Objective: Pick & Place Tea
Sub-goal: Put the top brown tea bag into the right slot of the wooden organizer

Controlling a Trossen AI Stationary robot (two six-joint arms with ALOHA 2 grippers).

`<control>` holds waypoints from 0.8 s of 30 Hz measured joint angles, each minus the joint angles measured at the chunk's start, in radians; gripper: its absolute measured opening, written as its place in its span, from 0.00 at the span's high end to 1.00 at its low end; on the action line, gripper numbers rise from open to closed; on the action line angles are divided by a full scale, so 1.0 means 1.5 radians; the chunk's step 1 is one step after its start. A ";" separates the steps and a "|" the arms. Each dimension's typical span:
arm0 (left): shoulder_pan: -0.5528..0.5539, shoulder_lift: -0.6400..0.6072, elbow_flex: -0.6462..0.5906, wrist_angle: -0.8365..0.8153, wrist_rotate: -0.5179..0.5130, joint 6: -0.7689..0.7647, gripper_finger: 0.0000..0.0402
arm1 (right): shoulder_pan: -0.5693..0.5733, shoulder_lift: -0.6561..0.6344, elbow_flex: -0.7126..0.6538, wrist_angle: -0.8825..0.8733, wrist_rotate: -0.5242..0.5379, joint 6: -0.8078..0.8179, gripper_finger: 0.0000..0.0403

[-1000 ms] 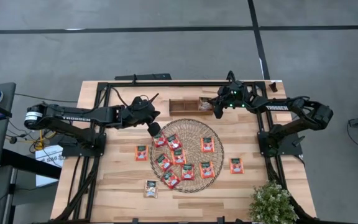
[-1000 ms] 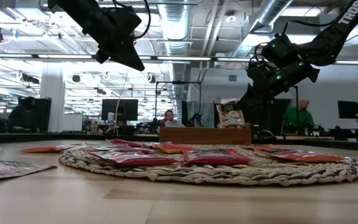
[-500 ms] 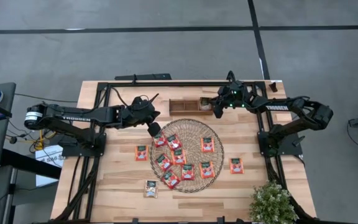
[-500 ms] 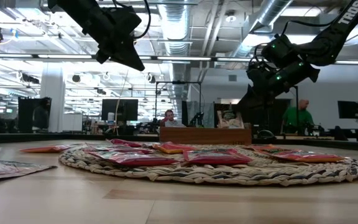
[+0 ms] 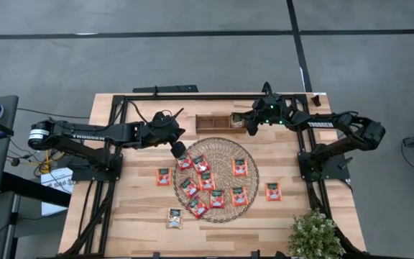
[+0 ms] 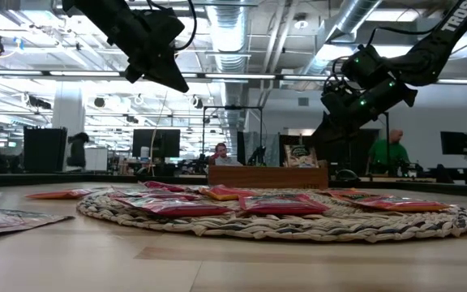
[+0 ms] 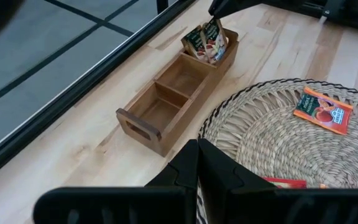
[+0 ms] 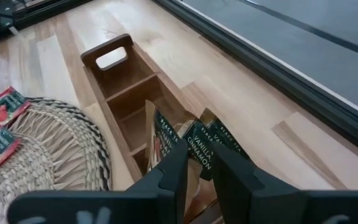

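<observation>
Several red-orange tea sachets [image 5: 207, 180] lie flat on the round woven mat [image 5: 221, 155]. Two more red ones [image 5: 164, 176] [image 5: 273, 191] and a pale one [image 5: 174, 218] lie on the bare table. The wooden tray [image 5: 210, 122] stands behind the mat. A few sachets [image 8: 197, 140] stand on edge in its right-hand compartment, and the other two compartments hold nothing. My right gripper [image 8: 199, 174] hovers just above those standing sachets, its fingers a little apart. My left gripper [image 7: 197, 152] is shut in the air over the mat's far-left rim.
A potted plant [image 5: 313, 234] stands at the table's near right corner. Black frame rails [image 5: 121, 144] run along the table's left, right and far sides. Bare wood lies at the near edge in front of the mat. People stand in the room beyond.
A pale sachet that hung tilted below my right gripper has dropped lower. It now stands in the tray's right-hand compartment beside the others. My right gripper has opened slightly.
</observation>
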 joint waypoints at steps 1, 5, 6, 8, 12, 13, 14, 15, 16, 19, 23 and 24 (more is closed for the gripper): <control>0.000 0.000 0.000 0.000 0.000 0.000 1.00 | 0.000 0.000 0.000 0.000 -0.001 0.000 0.84; 0.000 0.000 0.000 0.000 0.000 0.000 1.00 | 0.000 -0.010 0.008 -0.027 -0.002 0.000 0.84; 0.000 0.000 0.000 -0.001 0.000 0.000 1.00 | 0.000 -0.014 0.014 -0.040 -0.002 -0.004 0.84; 0.000 0.000 0.000 -0.001 0.000 0.000 1.00 | 0.000 -0.020 0.031 -0.073 0.002 -0.021 0.84; 0.000 0.000 0.000 -0.001 0.000 0.000 1.00 | 0.000 -0.023 0.073 -0.144 0.016 -0.056 0.84; 0.000 0.000 0.000 -0.001 0.000 0.000 1.00 | 0.002 -0.023 0.083 -0.152 0.017 -0.059 0.84; 0.000 0.000 0.000 -0.001 0.001 0.000 1.00 | 0.001 -0.023 0.093 -0.154 0.018 -0.066 0.84; 0.000 0.000 0.000 -0.001 0.003 0.000 1.00 | 0.001 -0.023 0.100 -0.158 0.021 -0.070 0.84; 0.000 0.000 0.000 -0.001 0.004 0.000 1.00 | 0.002 -0.023 0.106 -0.161 0.031 -0.071 0.84; 0.000 0.000 0.000 -0.001 0.009 0.000 1.00 | 0.002 -0.012 0.111 -0.165 0.050 -0.070 0.84; 0.000 0.000 0.000 -0.001 0.010 0.000 1.00 | 0.010 0.020 0.111 -0.164 0.049 -0.065 0.84; 0.000 0.000 0.000 -0.001 0.010 0.000 1.00 | 0.014 0.030 0.111 -0.164 0.048 -0.064 0.84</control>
